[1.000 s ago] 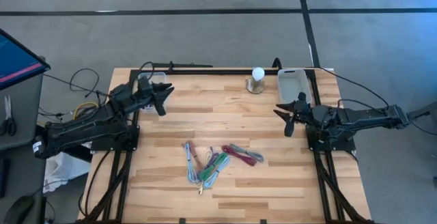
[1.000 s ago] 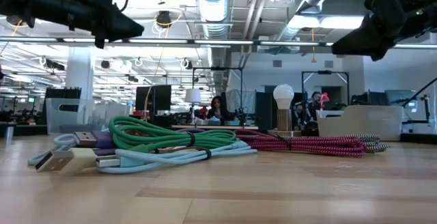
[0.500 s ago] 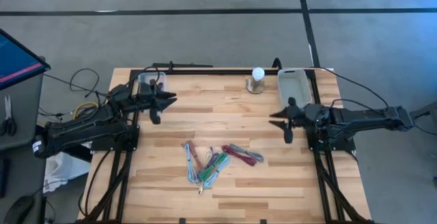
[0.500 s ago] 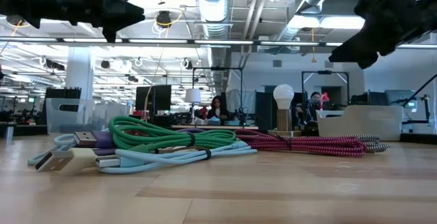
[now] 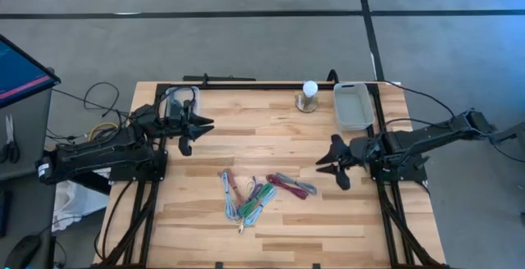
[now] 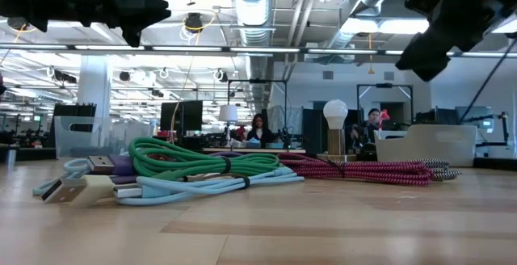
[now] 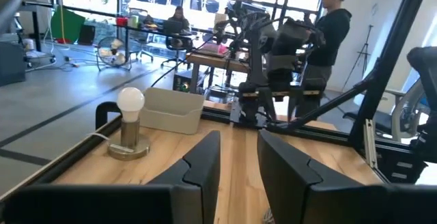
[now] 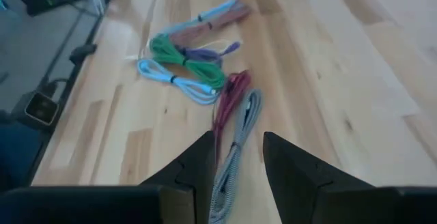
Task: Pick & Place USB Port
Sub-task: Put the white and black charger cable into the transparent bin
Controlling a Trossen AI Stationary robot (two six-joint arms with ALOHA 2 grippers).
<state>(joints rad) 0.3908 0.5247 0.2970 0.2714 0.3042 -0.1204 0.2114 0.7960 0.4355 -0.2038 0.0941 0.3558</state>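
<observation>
The right claw [image 5: 328,164] has swung down and inward over the last second, from beside the white bin [image 5: 353,105] toward the middle of the table [image 5: 271,138], and it now hangs above the wood with its fingers spread and nothing between them. Its wrist camera looks straight down the gap between those fingers at the grey braided cable [image 8: 240,138] and the dark red cable [image 8: 229,101] lying just beside it, with the green cable [image 8: 184,57] and light blue cable [image 8: 174,80] farther on. These bundled USB cables [image 5: 254,193], the task's things, all lie untouched in a loose cluster near the front middle of the table; the low view shows their plugs resting flat on the wood. So the approach has begun but no grasp: I judge the grey or red bundle the likeliest first pick, since it lies nearest the claw's line. The left claw [image 5: 197,126] has only shifted slightly near the small clear container [image 5: 182,98] at the back left, fingers apart and empty, well away from the cables. A light bulb on a stand [image 5: 309,95] sits at the back edge next to the bin.
</observation>
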